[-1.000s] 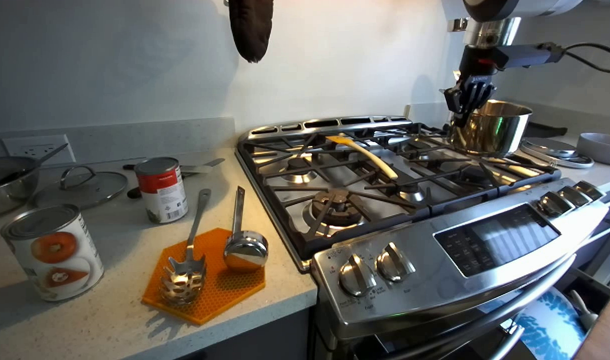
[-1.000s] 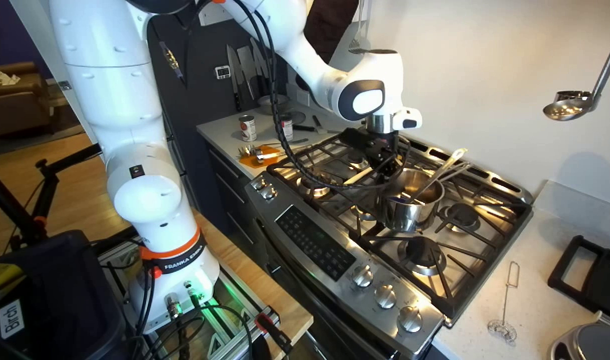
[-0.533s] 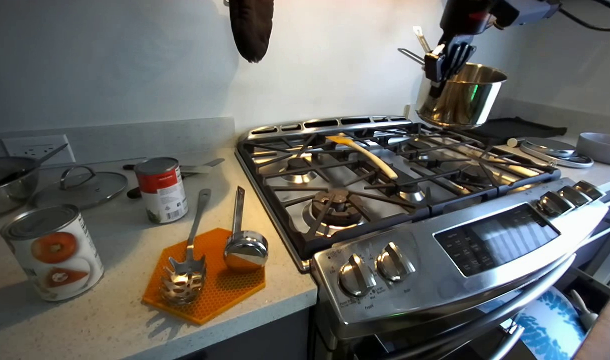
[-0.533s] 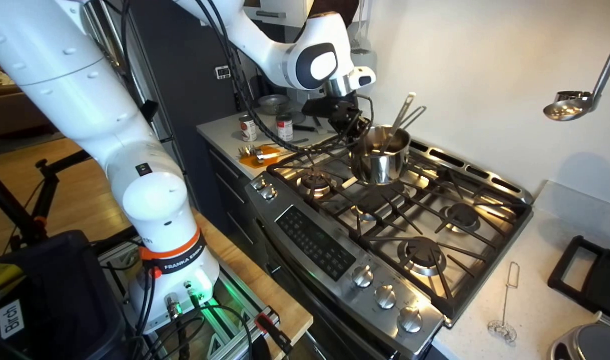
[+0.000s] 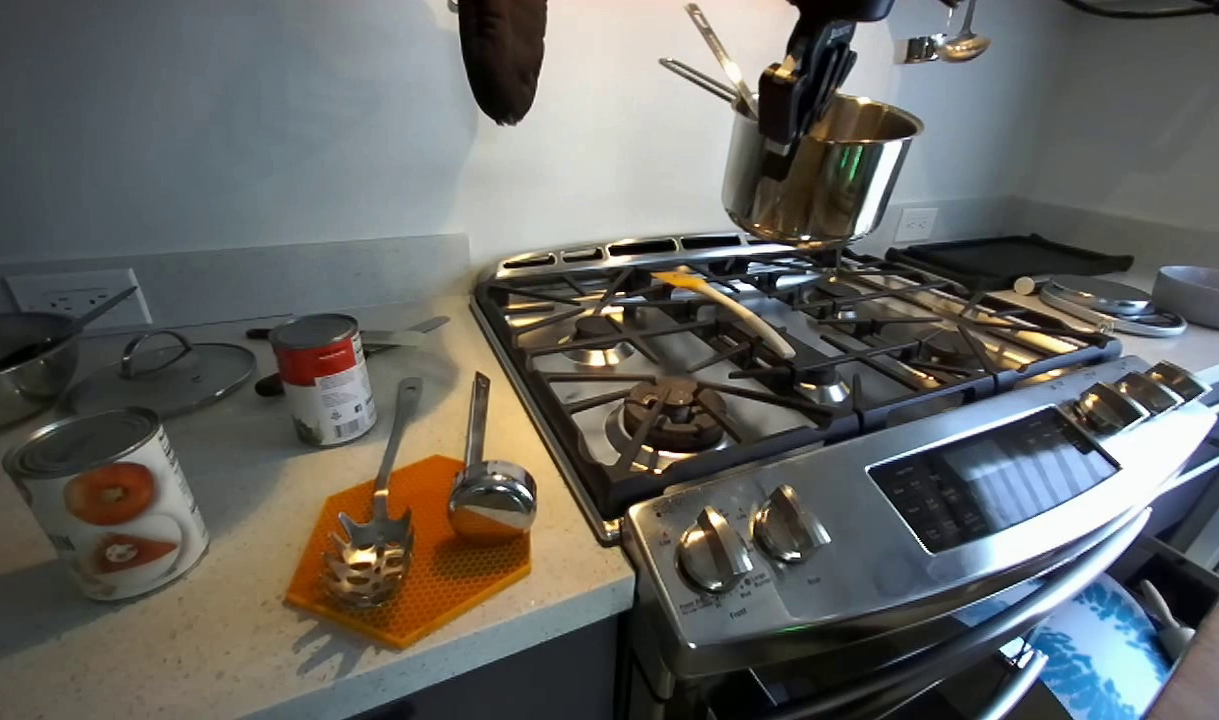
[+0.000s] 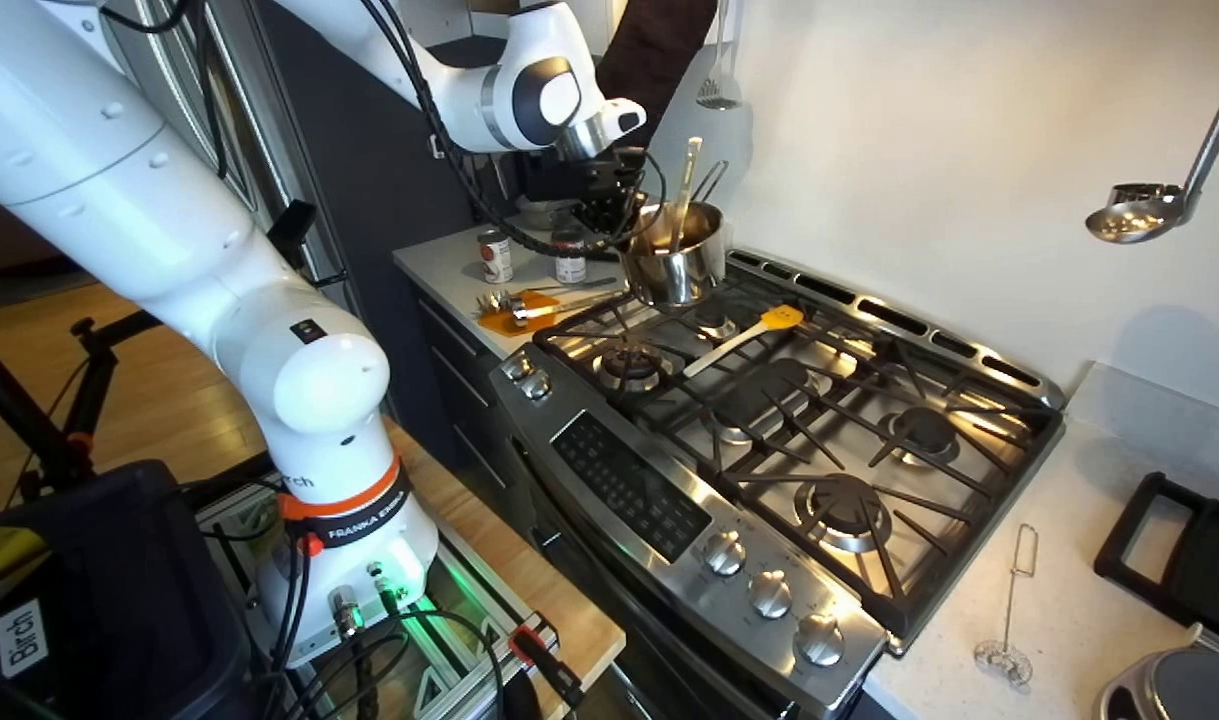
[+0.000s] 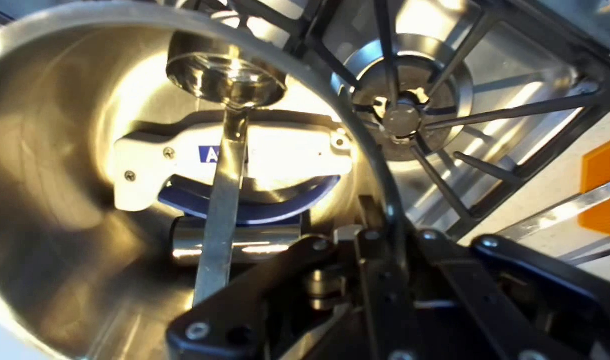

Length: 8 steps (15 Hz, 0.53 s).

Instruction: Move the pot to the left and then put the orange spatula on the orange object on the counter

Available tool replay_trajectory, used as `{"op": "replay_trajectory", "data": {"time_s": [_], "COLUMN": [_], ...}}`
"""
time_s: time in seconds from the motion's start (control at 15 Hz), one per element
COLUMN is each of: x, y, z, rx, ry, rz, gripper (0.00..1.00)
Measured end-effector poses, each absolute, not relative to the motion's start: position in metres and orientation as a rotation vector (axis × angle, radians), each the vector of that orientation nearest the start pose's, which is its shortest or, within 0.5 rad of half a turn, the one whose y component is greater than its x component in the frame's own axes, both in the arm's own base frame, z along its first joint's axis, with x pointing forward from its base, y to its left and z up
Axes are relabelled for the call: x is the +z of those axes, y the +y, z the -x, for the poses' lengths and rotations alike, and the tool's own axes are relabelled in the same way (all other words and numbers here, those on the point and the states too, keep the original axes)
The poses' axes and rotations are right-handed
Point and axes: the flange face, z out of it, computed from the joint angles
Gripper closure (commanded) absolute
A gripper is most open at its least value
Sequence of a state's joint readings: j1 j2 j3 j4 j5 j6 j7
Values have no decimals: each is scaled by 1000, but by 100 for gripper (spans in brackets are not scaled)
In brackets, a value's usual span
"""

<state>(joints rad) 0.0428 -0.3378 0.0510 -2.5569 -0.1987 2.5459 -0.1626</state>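
The shiny steel pot [image 5: 839,190] hangs in the air above the far side of the stove, slightly tilted; it also shows in an exterior view [image 6: 672,276]. My gripper [image 5: 781,150] is shut on the pot's rim, one finger inside and one outside, as the wrist view [image 7: 385,220] shows. Utensils with long handles stand in the pot. The orange spatula [image 5: 737,310] lies across the stove grates, its orange head toward the wall; it also shows in an exterior view [image 6: 744,340]. The orange object [image 5: 424,585], a flat hexagonal mat, lies on the counter beside the stove.
A pasta scoop [image 5: 369,560] and a metal measuring ladle [image 5: 491,500] lie on the mat. Two cans [image 5: 114,515] [image 5: 324,385], a glass lid [image 5: 174,375] and a bowl [image 5: 19,380] stand farther along the counter. A dark mitt [image 5: 502,60] hangs on the wall.
My gripper has lifted the pot off the grates and carried it toward the mat's side of the stove. The spatula, mat and cans stay in place.
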Motion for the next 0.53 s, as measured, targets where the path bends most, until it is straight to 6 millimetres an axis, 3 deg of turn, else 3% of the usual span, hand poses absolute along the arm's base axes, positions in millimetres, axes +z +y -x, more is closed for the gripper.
{"op": "replay_trajectory", "data": {"time_s": [0.2,0.53], "x": [419,417], "y": [68,65], "z": [-441,-441], "rx": [-530,-522], "ry": [-726,-734], "rz": [3171,3171], "gripper": [95,99]}}
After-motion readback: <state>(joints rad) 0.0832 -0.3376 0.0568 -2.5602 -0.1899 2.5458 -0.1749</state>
